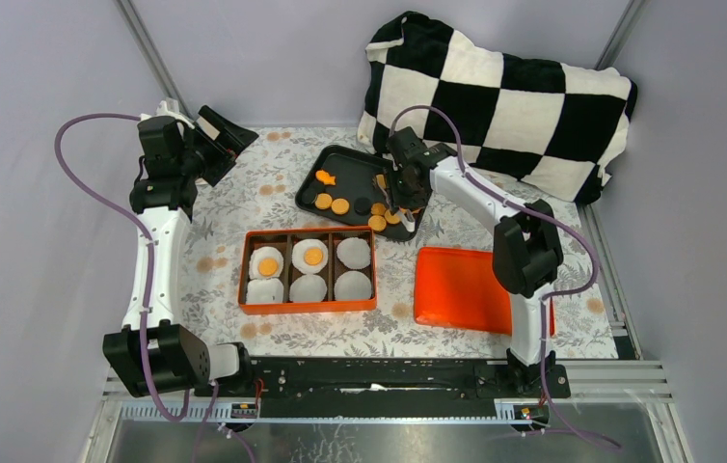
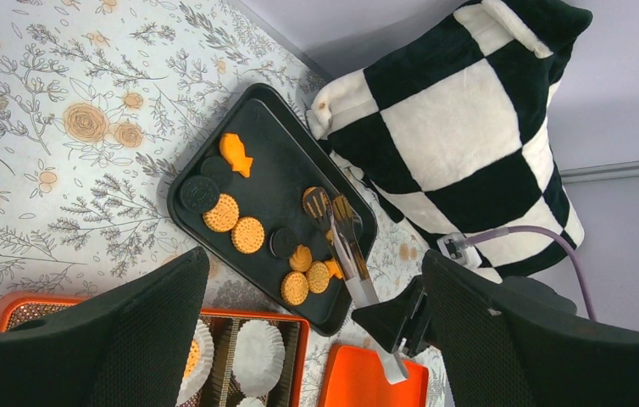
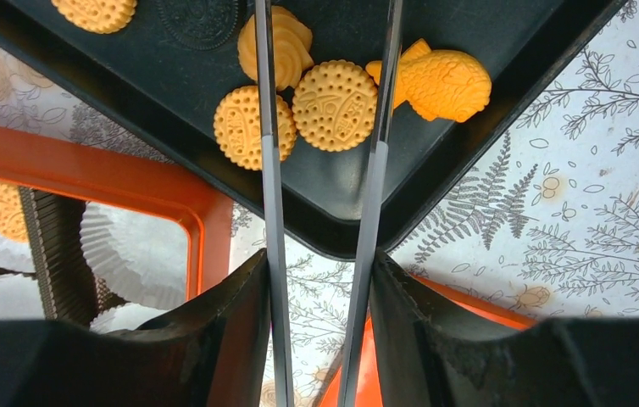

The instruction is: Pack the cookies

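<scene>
The black tray (image 1: pixel 345 169) has the orange box (image 1: pixel 308 307) of paper cups (image 1: pixel 353 253) just in front of it. Left of the tray, the left gripper (image 1: pixel 217 143) hangs wide open and empty. Over the tray's near right corner the right gripper (image 3: pixel 316 314) clamps slim tongs (image 3: pixel 267 170), blades parted. The cookies (image 3: pixel 335 105) crowd there, touching; closing could pinch two, or nip one off-centre and drop it short of the box

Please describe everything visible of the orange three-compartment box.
The orange box is plastic-looking and open-topped, with dark dividers making three compartments side by side. Each holds two white paper cups. Two cups in the far row, left and middle, hold one round cookie each. The box lies flat on the flowered tablecloth, on the near side of the black tray and apart from it.
</scene>
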### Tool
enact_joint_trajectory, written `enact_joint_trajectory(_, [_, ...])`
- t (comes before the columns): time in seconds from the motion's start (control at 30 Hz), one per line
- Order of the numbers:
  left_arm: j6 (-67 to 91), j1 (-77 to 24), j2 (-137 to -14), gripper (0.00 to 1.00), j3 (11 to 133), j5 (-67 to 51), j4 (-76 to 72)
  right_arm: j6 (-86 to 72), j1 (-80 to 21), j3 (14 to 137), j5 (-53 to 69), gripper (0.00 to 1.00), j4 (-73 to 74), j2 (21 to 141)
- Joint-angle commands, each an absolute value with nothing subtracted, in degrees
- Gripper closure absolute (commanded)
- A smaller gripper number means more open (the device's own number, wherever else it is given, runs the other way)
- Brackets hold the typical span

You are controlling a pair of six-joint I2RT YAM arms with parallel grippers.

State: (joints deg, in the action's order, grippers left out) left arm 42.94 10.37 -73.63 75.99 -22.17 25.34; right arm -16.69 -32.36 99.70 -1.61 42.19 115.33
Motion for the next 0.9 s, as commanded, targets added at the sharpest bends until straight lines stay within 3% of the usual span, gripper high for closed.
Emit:
enact_joint_trajectory(0.0, [42.5,10.2,-73.9,0.01,75.7,-23.5,23.8,-15.2,-32.5,104.1,-2.7,0.52,45.2,117.7])
enact_joint_trajectory(0.37, [42.3,10.1,-73.7,0.01,75.9,-23.8,24.3,-13.4,-36.0,108.8,-10.4,0.55,50.8,120.4])
enact_joint_trajectory(0.67, [41.9,10.1,-73.1,0.01,75.7,-24.1,25.1,-14.5,-37.1,108.8,-11.9,0.93,50.7,118.2])
enact_joint_trajectory(0.87, [40.8,10.2,-73.4,0.01,76.2,-22.6,25.9,-15.8,-39.6,104.4,-14.3,1.00,44.2,110.5])
